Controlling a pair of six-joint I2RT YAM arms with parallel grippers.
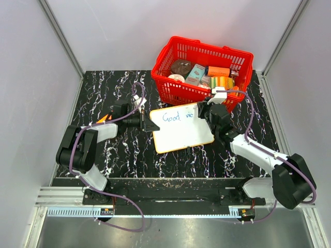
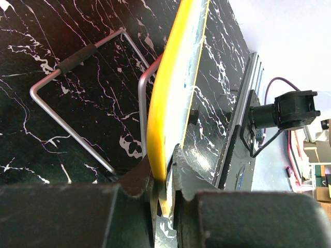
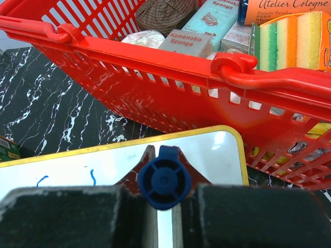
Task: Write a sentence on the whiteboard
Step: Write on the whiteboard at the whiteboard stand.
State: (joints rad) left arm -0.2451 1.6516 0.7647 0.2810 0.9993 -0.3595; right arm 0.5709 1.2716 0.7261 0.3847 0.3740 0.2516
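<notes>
I see my black marbled bench (image 1: 103, 88) with a red basket (image 1: 181, 94) at its far right. The basket holds a striped sponge pack (image 1: 223, 82), a Kamenoko Sponge box (image 3: 189, 42) and a brown round lump (image 1: 181, 67). A bent wire stand (image 2: 77, 55) lies on the bench.

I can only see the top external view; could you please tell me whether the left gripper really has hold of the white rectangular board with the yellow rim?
Observer: Yes. The left wrist view shows the left gripper shut on the yellow rim of the white rectangular whiteboard.
Operator: Thank you. What does the right gripper hold?
Observer: The right wrist view shows a blue round-ended marker clamped between its fingers.
Operator: Is anything beside the board?
Observer: A bent silver wire frame with a black sleeve, against the black marbled tabletop. I cannot tell if it is attached.
</notes>
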